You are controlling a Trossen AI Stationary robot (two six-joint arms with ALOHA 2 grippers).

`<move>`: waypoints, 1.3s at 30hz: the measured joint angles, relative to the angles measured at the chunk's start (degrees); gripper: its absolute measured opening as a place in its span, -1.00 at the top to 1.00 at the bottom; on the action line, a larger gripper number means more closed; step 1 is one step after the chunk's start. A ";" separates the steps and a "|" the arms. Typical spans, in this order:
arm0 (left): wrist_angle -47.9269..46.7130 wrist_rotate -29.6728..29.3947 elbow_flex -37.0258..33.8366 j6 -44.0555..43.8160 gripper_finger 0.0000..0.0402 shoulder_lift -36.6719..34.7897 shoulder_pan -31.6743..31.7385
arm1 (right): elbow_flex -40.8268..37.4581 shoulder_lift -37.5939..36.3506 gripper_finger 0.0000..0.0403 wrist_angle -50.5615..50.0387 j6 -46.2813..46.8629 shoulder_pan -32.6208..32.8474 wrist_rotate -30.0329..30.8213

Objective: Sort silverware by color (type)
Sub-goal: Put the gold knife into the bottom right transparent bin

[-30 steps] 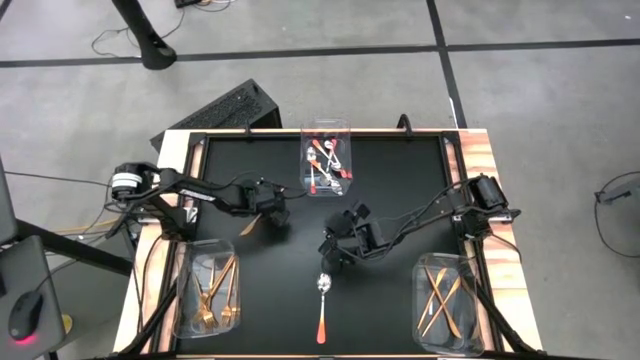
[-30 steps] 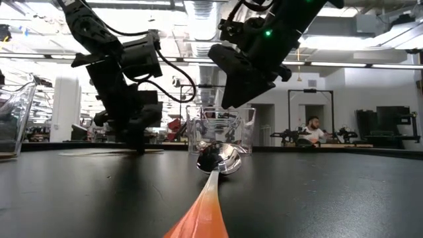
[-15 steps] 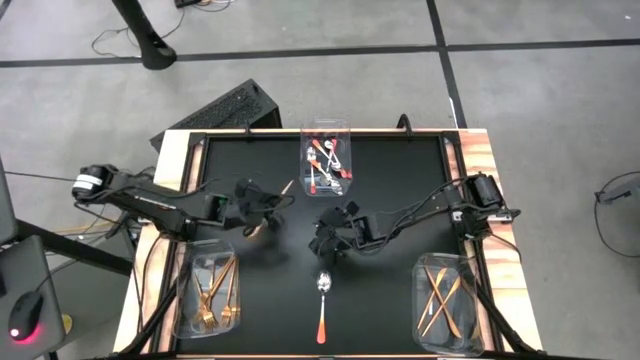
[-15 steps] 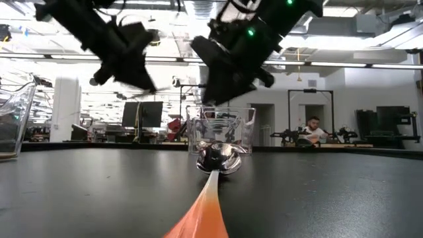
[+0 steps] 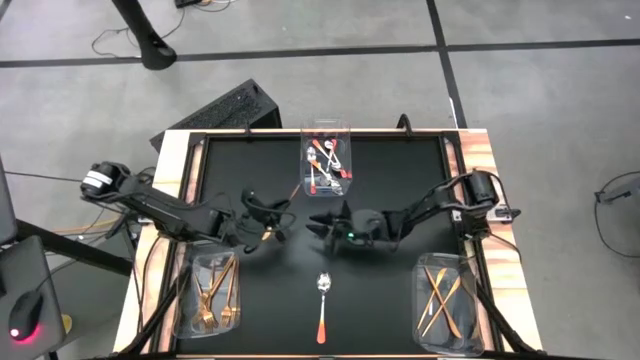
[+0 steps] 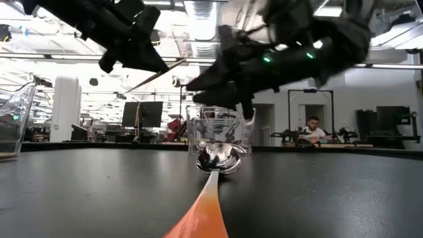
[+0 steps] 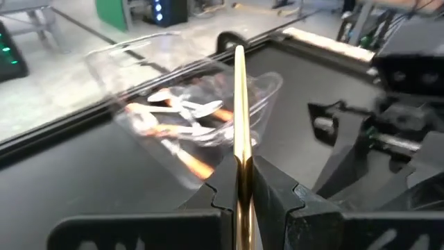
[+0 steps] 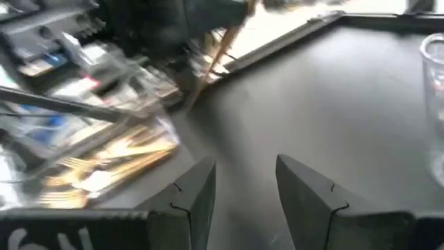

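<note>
The gold knife (image 7: 240, 118) is now clamped in our left gripper (image 7: 240, 182) and lifted off the table, just left of the spoon bin (image 5: 328, 160). Our right gripper (image 8: 244, 182), fingers apart and empty, has swung right of it, leaving one spoon (image 5: 322, 305) unsorted.

Three clear plastic bins (image 5: 328, 158) stand on the one black table (image 5: 390, 290). One orange-handled spoon (image 5: 322, 305) lies loose on the table. Two dark arms reach over it, and the left gripper (image 7: 240, 182) pinches one gold stick (image 7: 240, 104).
</note>
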 joint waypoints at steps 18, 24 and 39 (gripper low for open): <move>31.48 19.76 0.07 21.32 0.94 5.87 4.66 | 2.82 0.06 0.14 9.07 -11.20 1.40 -3.30; 35.05 22.56 0.07 23.12 0.94 5.87 4.79 | 3.17 0.04 0.14 9.18 -9.18 1.37 4.01; 35.73 22.92 0.07 23.67 0.94 5.85 4.81 | 3.17 0.04 0.59 11.72 -11.41 1.19 4.10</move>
